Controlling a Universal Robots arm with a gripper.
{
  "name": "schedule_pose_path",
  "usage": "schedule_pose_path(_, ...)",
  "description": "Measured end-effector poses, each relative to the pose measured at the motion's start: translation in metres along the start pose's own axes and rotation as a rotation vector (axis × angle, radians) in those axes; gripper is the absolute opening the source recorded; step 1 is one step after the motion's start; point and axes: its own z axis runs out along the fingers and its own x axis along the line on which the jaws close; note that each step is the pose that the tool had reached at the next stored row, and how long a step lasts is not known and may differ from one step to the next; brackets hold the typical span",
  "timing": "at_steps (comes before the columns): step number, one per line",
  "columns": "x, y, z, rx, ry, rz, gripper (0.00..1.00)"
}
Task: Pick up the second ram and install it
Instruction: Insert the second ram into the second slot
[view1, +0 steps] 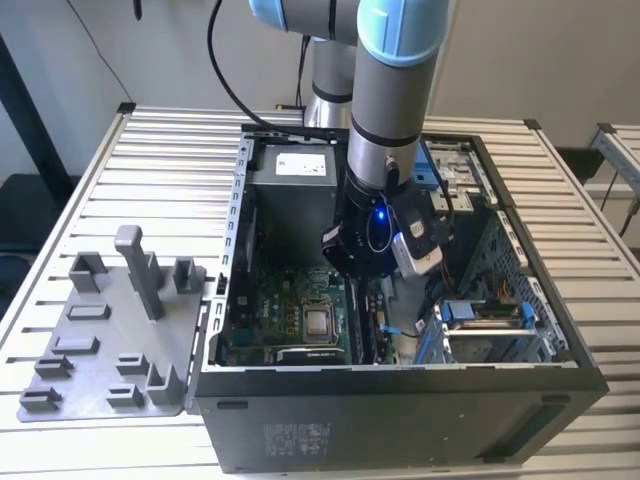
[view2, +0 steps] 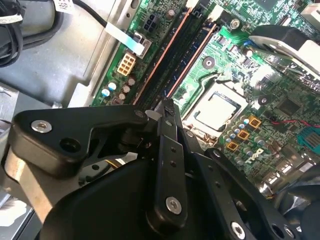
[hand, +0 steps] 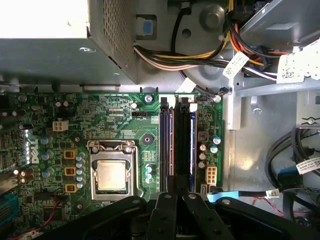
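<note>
Exterior view: arm reaches down into the open PC case (view1: 590, 380), gripper (view1: 372, 262) low over the motherboard (view1: 275, 310). Second wrist view: fingers (view2: 167, 125) pinched together on the second ram (view2: 181, 55), which looks part-seated in its slot, tho depth's hard to judge. First wrist view: ram edge-on beside the CPU (hand: 111, 175). Thin, stiff, light, fragile; hold by the top edge.

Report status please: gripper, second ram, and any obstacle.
Gripper low inside the computer case, over the memory slots. Second ram upright in its slot, gripper fingers closed on it. No obstacle seen around the slot.
</note>
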Motion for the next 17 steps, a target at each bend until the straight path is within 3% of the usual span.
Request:
schedule_pose_path(5, -0.0001, -0.0001, -0.0051, -0.0018, 0.0, -0.005, 0.11)
schedule_pose_path(9, -0.0001, -0.0001, -0.0052, -0.0087, -0.0009, -0.066, 0.11)
schedule_pose_path(13, -0.0001, -0.0001, -0.0052, -0.0296, -0.0015, -0.107, 0.11)
schedule_pose_path(17, -0.0001, -0.0002, -0.0051, -0.0308, -0.0026, -0.115, 0.11)
